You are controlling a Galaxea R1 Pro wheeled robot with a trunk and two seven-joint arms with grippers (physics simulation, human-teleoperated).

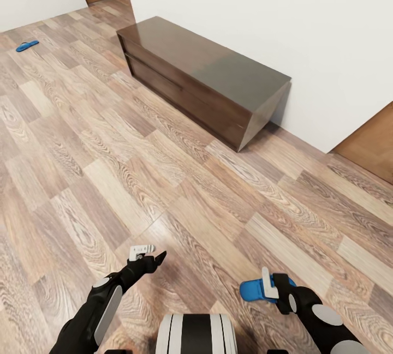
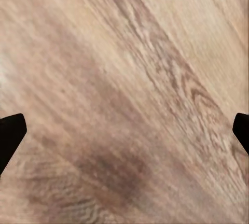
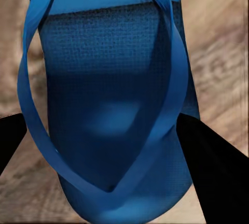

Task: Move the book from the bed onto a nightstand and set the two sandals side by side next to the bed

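The right gripper (image 1: pixel 268 288) was clenched on one blue sandal (image 1: pixel 252 289), which it carried low over the plank floor (image 1: pixel 109 179) just ahead of the robot's base. In the right wrist view the sandal (image 3: pixel 111 105) lay between the dark fingers (image 3: pixel 210 162), sole flat and straps looping up toward the camera, so the hold looked to be on the outer sides of the straps rather than across the sole's edges. The left gripper (image 1: pixel 148 256) hung empty with its jaws spread; in the left wrist view its fingertips (image 2: pixel 10 133) sat at the far edges with bare wood between them. The second sandal (image 1: pixel 27 46) lay on the floor far off near the white wall, well apart from the first. A long dark brown cabinet (image 1: pixel 202 78) stood against the wall ahead, its glossy top bare; it seemed too long to be a nightstand, though that could not be settled from here. A sandal like this was probably light, thin and bendy, so pinching it across the width near the middle seemed sound: a grip at the toe or heel would likely let it droop and swing. The thin straps seemed a poorer hold, apt to slip or twist. Setting it down flat would matter for a tidy pair.
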